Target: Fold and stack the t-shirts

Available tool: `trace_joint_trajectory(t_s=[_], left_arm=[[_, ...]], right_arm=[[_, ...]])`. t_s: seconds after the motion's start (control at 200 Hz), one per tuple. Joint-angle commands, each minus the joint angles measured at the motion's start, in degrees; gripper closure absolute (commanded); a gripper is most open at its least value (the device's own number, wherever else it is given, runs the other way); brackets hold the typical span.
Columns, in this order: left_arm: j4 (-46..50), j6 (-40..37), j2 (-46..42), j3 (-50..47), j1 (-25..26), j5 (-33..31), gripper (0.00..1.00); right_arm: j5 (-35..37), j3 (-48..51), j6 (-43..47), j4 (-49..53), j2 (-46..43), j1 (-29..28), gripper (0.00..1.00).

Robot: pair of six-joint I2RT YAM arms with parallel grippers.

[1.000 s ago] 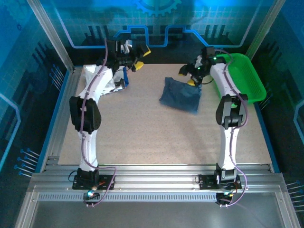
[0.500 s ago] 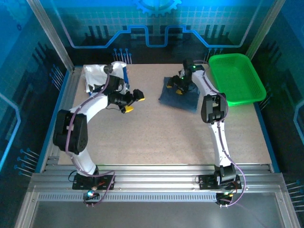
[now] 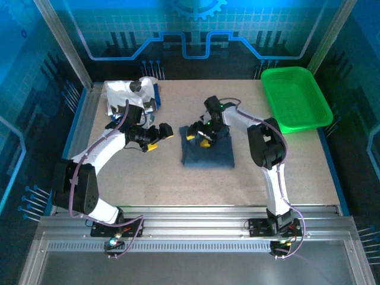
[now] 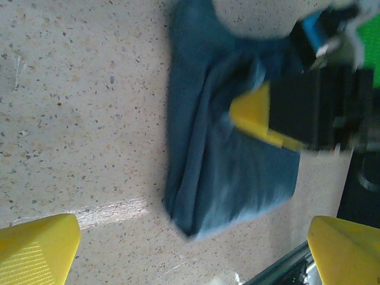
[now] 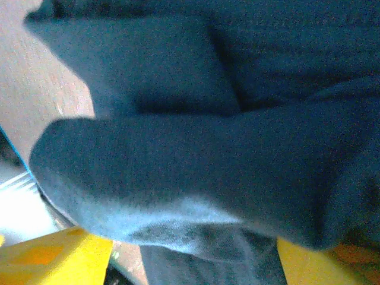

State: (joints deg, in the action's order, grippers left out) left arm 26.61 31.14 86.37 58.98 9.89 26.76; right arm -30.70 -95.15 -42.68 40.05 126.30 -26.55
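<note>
Slate-blue t-shirt [image 3: 208, 158], thick fold in the grip of the right gripper [image 3: 198, 138]; left gripper [image 3: 160, 138] wide open just beside it.

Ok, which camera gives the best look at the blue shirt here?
Top external: the blue shirt shows in nearly full outline on the table. Left wrist shows most, blurred; right wrist, close-up folds.

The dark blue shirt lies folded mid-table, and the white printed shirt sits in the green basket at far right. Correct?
No. The white printed shirt lies at the far left corner of the table, not in the green basket, as the top external view shows. The dark blue shirt is folded mid-table.
</note>
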Motion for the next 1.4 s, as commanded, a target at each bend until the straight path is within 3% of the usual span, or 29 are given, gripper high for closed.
trace_joint_trajectory(t_s=[0.0, 0.14, 0.31, 0.415, 0.675, 1.06, 1.176, 1.396], left_arm=[[-2.3, 1.0, 2.3, -0.9, 1.6, 1.2, 0.01], [-4.8, 2.6, 6.0, 0.6, 6.1, 2.0, 0.01], [-4.4, 3.5, 10.2, 1.4, 8.2, -1.3, 0.01], [-3.7, 2.6, 13.6, 5.8, 10.6, -5.6, 0.01], [4.2, 1.2, 26.5, 19.8, 15.1, -16.7, 0.01], [15.9, -1.5, 41.5, 36.7, 17.8, -30.8, 0.06], [17.5, -2.3, 44.4, 40.1, 18.4, -32.6, 0.26], [17.7, -4.7, 45.0, 41.7, 18.0, -35.6, 0.73]], right_arm=[[-0.5, 2.6, -7.0, -6.5, -3.7, 0.0, 0.23], [1.2, -7.4, -3.2, 1.8, -5.8, 0.2, 0.14], [3.1, -9.5, 0.0, 8.8, -11.6, 2.6, 0.07], [5.5, -4.1, 2.4, 10.5, -18.5, 5.9, 0.07], [2.8, 11.6, 5.3, 9.1, -31.9, 14.3, 0.06], [-0.3, 18.0, 6.5, 7.5, -36.7, 17.0, 0.06], [-1.1, 17.9, 7.4, 8.3, -37.2, 18.4, 0.06], [-3.7, 17.1, 8.8, 8.1, -38.1, 20.2, 0.06]])
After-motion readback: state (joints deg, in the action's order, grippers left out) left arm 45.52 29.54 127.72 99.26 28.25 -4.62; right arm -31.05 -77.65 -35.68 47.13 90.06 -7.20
